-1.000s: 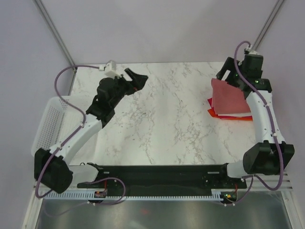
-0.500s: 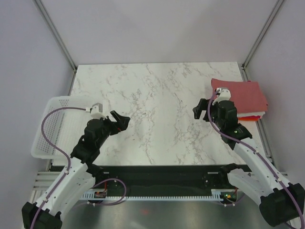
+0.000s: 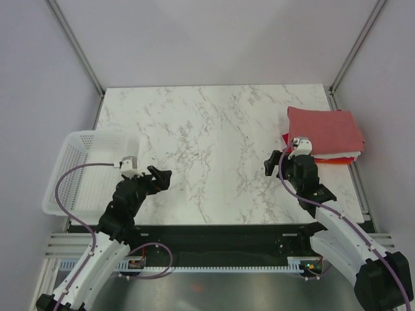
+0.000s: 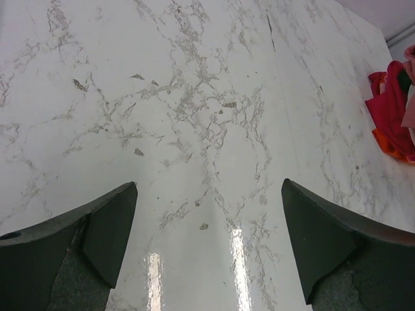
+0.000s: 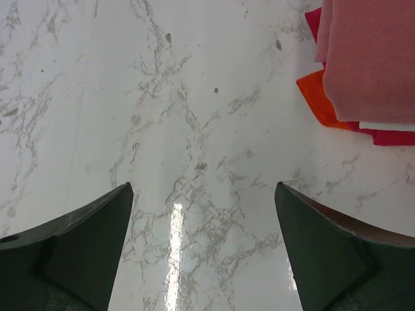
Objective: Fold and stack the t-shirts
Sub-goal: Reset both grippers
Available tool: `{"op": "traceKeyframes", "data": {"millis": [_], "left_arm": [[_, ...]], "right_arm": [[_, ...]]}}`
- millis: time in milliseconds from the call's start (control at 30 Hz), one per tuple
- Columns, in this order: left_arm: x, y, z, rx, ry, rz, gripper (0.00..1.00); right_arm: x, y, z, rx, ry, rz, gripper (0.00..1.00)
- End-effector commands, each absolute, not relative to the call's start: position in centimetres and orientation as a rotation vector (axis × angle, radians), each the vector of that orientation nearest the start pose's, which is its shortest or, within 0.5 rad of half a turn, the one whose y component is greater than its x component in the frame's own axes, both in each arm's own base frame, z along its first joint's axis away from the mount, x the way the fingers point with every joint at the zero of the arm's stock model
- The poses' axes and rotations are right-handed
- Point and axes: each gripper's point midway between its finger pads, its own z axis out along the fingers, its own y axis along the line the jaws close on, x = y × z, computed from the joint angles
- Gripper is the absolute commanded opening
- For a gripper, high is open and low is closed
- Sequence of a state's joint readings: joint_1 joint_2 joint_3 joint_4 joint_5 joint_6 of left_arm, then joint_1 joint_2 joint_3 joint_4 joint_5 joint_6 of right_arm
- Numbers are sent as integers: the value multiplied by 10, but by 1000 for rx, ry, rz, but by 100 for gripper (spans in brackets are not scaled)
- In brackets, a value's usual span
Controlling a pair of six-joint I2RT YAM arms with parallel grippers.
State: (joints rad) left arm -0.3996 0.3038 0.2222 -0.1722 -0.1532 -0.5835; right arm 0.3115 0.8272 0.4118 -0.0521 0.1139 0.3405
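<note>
The marble table (image 3: 214, 129) fills the middle of the top view. A white mesh basket (image 3: 78, 168) sits at its left edge, partly hanging past the tabletop, and inside it only its own mesh floor and walls show. The t-shirts (image 3: 324, 129) lie in one folded stack at the right edge of the frame, well apart from the basket. The salmon-red shirt (image 3: 326, 124) is on top as a flat, smooth rectangle, the largest layer, covering most of what is under it. Below it a thin cream-white edge (image 5: 389, 125) peeks out, then a magenta layer (image 5: 392, 137) and an orange corner (image 5: 316, 97) that sticks out to the left in the right wrist view. The layers are not squared up, so their edges step out on the near and left sides. The left gripper (image 3: 159, 176) is at lower left, just right of the basket's near corner, over bare marble, with its jaws spread wide and nothing between them. The right gripper (image 3: 275, 162) is at lower right, near the stack's near-left corner but clear of it, jaws likewise wide and holding nothing. In both wrist views the dark fingers (image 4: 110, 227) frame only marble.
</note>
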Motion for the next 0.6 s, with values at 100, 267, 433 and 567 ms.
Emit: {"op": "traceKeyframes", "data": {"millis": [100,267,433,567], "left_arm": [[239,-92,121,-252,1884,-491,100],[240,-93,118,-255,1905,-489,100],[239,-94,119,-254,1898,-498,99],[239,-95,120,-252,1898,-502,100]], "right_arm": [[282,96,135,97,1830,428,98],[277,97,139,101,1790,456,98],[280,101,132,92,1826,462,98],[282,101,128,95,1848,456,98]]}}
